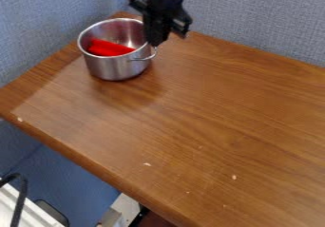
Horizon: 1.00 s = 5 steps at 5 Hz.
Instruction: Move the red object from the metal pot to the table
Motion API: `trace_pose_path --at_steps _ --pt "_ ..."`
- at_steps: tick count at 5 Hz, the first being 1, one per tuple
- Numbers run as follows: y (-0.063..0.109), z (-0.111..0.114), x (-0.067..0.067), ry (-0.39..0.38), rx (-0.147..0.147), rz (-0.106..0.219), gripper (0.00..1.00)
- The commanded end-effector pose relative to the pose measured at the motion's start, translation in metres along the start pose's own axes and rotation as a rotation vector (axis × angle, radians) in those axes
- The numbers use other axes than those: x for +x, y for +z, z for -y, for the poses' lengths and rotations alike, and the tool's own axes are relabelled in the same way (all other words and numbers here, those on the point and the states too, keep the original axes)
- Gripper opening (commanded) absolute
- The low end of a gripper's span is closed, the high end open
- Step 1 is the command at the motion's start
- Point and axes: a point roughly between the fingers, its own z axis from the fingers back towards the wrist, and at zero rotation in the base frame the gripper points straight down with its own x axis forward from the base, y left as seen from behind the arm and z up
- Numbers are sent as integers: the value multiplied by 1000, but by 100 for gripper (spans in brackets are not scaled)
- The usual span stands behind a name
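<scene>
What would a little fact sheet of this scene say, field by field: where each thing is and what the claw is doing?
Table: brown wood, against a blue wall.
Metal pot: stands on the table's far left corner, upright.
Red object: lies inside the pot, not lifted out.
Gripper: black, above the pot's right rim, pointing down, shut.
Held: nothing red shows between its fingers; it looks empty.
Task state: not done yet.
</scene>
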Motion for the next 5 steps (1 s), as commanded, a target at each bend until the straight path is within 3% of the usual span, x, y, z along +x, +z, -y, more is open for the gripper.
trace_pose_path --at_steps 1,2,3,4,5 --pt "35 25 11 -61 -2 98 0" --pt "34 23 8 -104 18 108 100" --pt "26 9 2 -187 71 91 100" --pt "19 -8 -4 -210 109 37 100" --pt "9 -22 -10 -169 125 -4 100"
